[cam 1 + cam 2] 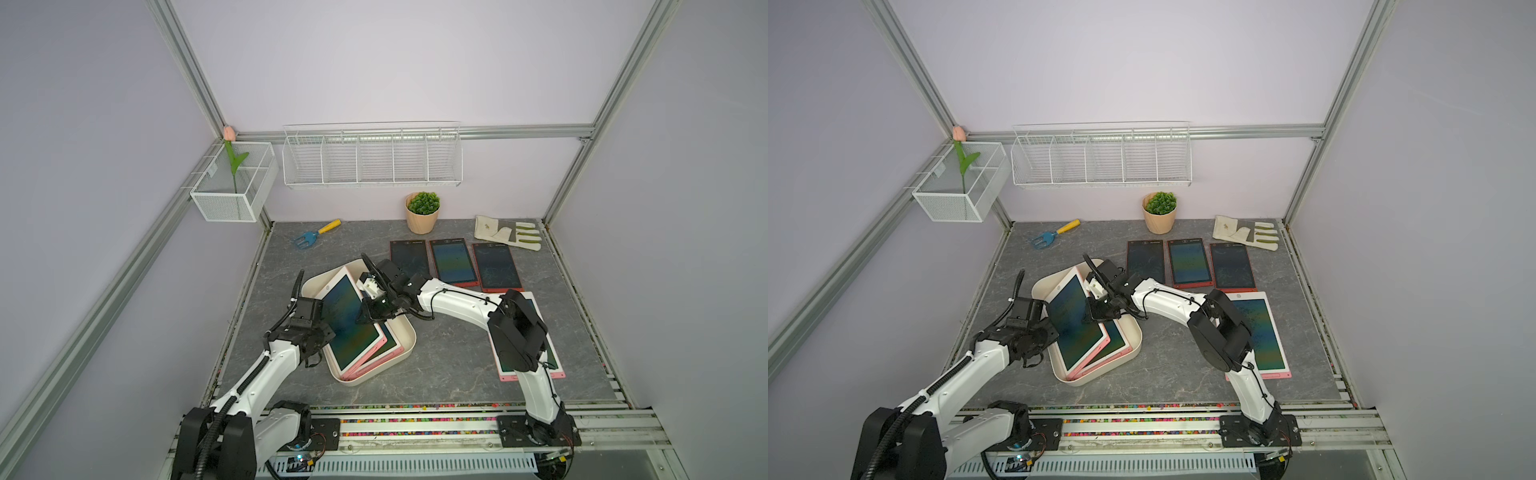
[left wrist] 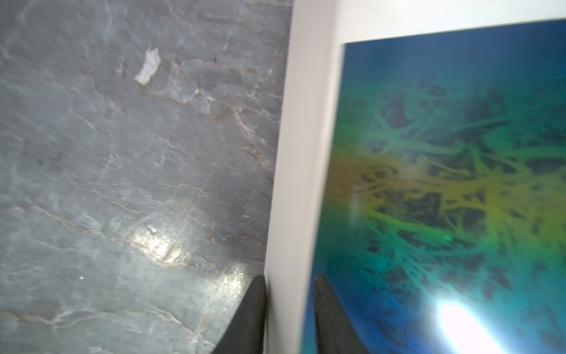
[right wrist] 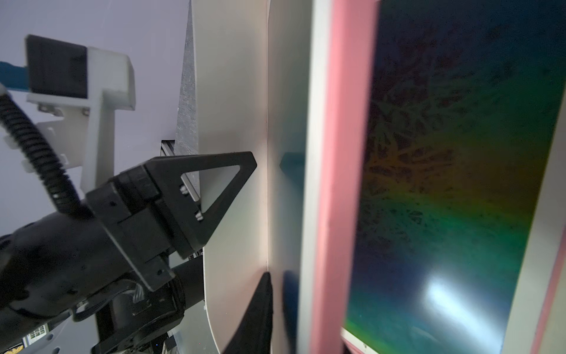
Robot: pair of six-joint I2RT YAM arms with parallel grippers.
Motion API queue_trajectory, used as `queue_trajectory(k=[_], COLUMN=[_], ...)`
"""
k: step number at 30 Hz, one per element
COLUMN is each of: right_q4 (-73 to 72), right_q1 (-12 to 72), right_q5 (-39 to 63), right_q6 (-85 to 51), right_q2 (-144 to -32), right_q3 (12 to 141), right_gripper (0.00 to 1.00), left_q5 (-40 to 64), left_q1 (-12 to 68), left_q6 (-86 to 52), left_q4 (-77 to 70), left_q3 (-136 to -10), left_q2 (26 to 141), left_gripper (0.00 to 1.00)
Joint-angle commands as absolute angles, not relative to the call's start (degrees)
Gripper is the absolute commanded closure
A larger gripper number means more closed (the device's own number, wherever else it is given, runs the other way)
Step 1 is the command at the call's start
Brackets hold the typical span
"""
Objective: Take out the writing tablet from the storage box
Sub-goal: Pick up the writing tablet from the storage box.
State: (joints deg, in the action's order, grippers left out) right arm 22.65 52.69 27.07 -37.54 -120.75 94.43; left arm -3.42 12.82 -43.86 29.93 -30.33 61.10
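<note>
The cream storage box (image 1: 390,368) (image 1: 1100,376) lies left of the table's middle with pink-backed tablets (image 1: 388,347) stacked in it. The top writing tablet (image 1: 345,316) (image 1: 1073,320), white-framed with a blue-green screen, is tilted up out of the stack. My left gripper (image 1: 327,329) (image 1: 1054,332) is opening at its left edge; in the left wrist view its fingers (image 2: 254,306) straddle the white border (image 2: 294,184). My right gripper (image 1: 365,316) (image 1: 1094,313) is closing on the opposite edge. One black finger (image 3: 260,312) lies against the tablet's face; the other finger is hidden.
Three red-framed tablets (image 1: 453,262) lie in a row at the back right. A large white tablet (image 1: 1266,328) lies under the right arm. Along the back are a potted plant (image 1: 422,212), a glove (image 1: 507,232) and a blue rake (image 1: 316,235). A wire rack (image 1: 372,158) and a mesh basket (image 1: 232,183) hang on the walls.
</note>
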Motion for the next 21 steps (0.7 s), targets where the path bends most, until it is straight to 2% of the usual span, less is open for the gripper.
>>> queue_trajectory(k=[1, 7, 21], right_q4=[21.36, 21.45, 20.26], right_q1=[52.14, 51.37, 50.87], right_q5=[27.77, 27.5, 31.6], right_q6=[-37.51, -37.61, -38.97], right_q2=[-118.84, -117.79, -114.28], right_q3=[93.17, 93.34, 94.92], right_gripper=[0.86, 0.93, 0.93], left_q5=[-4.55, -4.55, -3.21], left_q1=[13.1, 12.83, 12.48], left_q6=[-42.48, -40.81, -39.38], left_q4=[30.81, 33.93, 36.82], left_q3=[-32.63, -35.79, -40.14], left_q2=[58.47, 56.66, 53.74], left_gripper=[0.67, 0.66, 0.63])
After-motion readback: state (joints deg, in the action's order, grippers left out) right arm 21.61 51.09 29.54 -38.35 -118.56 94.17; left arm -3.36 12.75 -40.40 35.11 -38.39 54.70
